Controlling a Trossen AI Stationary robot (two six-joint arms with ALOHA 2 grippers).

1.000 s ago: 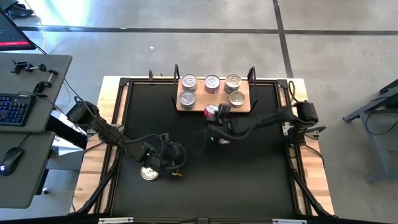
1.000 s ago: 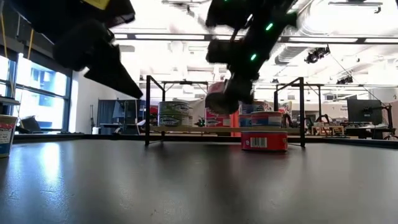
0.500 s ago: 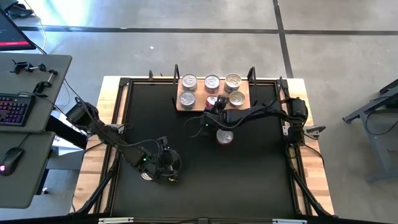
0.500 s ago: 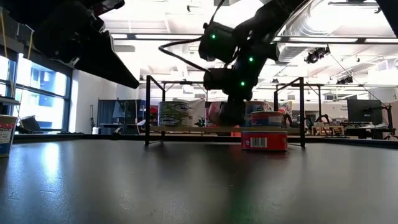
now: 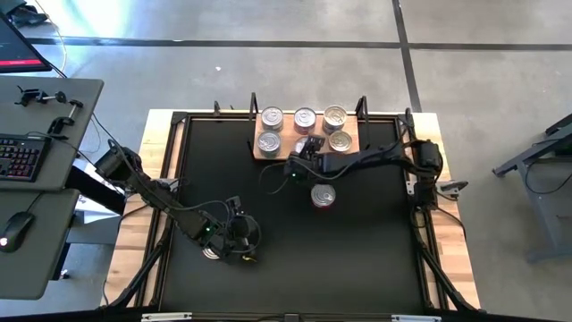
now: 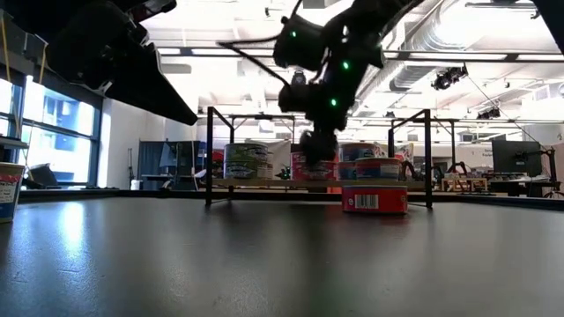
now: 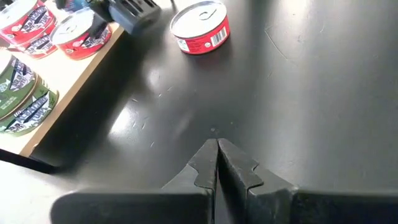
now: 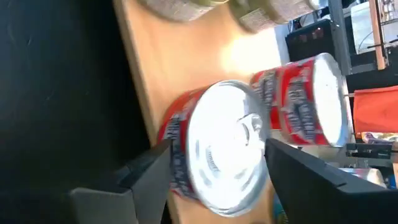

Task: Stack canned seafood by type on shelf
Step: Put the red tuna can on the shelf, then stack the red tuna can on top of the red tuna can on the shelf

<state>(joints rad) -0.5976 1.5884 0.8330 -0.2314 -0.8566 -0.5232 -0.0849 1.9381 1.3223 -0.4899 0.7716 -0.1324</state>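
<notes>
- Fingers of the right gripper (image 8: 214,165) are spread either side of a red tin (image 8: 214,152), which is set on the shelf (image 5: 290,152) at its front edge.
- Another red tin (image 5: 323,195) is seen on the table (image 5: 375,259) just before the shelf.
- Left gripper (image 7: 217,163) is pressed shut near the table's front left.

The right arm reaches far across the table, and its gripper (image 5: 307,148) has its two fingers spread wide apart. The left arm bends low near the table's front, its gripper (image 7: 217,163) squeezed tight together.
</notes>
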